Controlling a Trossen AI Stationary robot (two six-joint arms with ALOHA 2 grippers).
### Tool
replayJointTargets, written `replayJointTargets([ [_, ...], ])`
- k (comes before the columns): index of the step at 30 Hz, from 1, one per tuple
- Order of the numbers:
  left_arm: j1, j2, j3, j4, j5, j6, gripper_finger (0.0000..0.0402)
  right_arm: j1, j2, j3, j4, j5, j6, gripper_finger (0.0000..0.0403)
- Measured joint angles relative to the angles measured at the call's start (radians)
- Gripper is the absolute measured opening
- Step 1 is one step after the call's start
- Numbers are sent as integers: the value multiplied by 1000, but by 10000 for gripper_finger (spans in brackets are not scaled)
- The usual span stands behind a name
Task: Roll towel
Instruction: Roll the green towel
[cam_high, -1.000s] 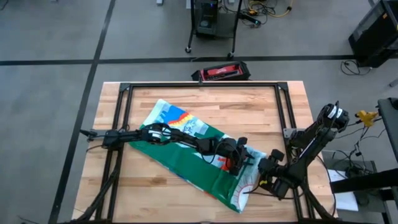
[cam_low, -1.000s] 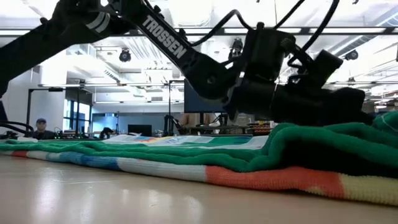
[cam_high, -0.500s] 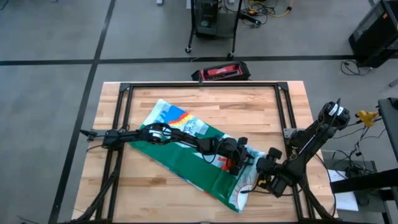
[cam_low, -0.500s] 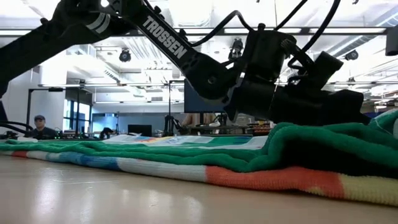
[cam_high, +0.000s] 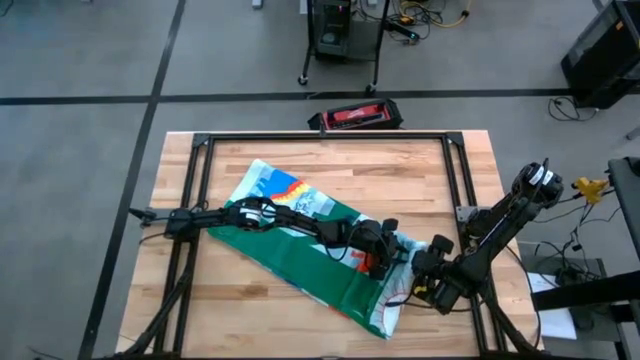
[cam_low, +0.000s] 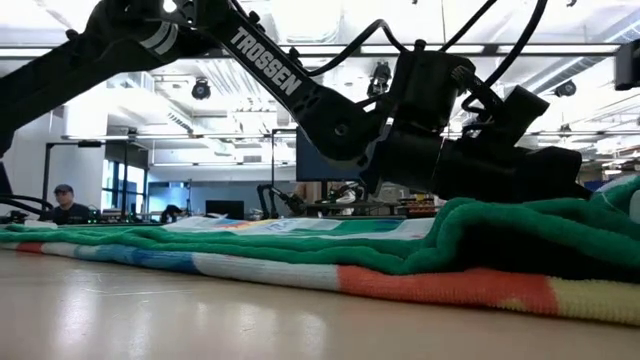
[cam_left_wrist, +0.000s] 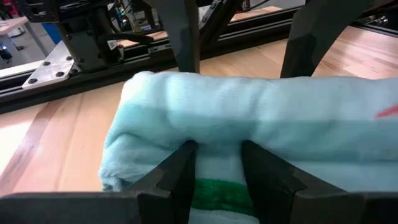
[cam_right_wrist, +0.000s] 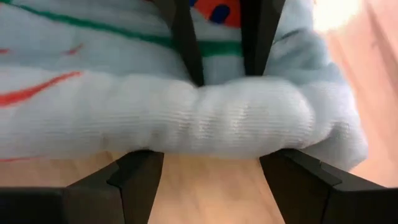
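The towel (cam_high: 300, 245) lies slantwise on the table from far left to near right, with its green back up along the middle and its printed side showing at both ends. Its near right end is turned over into a thick pale roll (cam_left_wrist: 249, 106). My left gripper (cam_left_wrist: 219, 171) reaches across the table from the left and is shut on that roll; in the low view it is the dark mass (cam_low: 480, 150) above the green fold. My right gripper (cam_right_wrist: 211, 168) stands open on the roll's other side, with bare wood between its fingers. My left gripper pinches the towel's rolled right end (cam_left_wrist: 217, 152) between its two fingers. It comes nearly level from the table's left, and the fingers lie across the roll. The cloth bulges over the fingertips (cam_left_wrist: 183, 162), several layers thick. The towel rests on the table. My right gripper's fingertips (cam_right_wrist: 140, 165) stand at the roll's edge; whether they touch it I cannot tell.
A black metal frame (cam_high: 320, 137) runs round the table top. A red and black case (cam_high: 355, 117) lies past the far edge. Bare wood shows at the near left (cam_high: 230, 310) and the far right. A person (cam_low: 65, 200) sits far off in the room.
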Motion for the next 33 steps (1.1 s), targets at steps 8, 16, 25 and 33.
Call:
replayJointTargets([
  [8, -1, 0, 9, -7, 1, 2, 119, 79, 39, -5, 182, -15, 43, 240],
  [16, -1, 0, 12, -11, 3, 2, 119, 96, 195, 55, 341, 12, 25, 248],
  [25, -1, -30, 13, -84, 0, 6, 119, 142, 339, 263, 327, -29, -22, 266],
  [33, -44, -165, 26, -264, -64, 89, 119, 143, 472, 404, 178, 26, 72, 253],
])
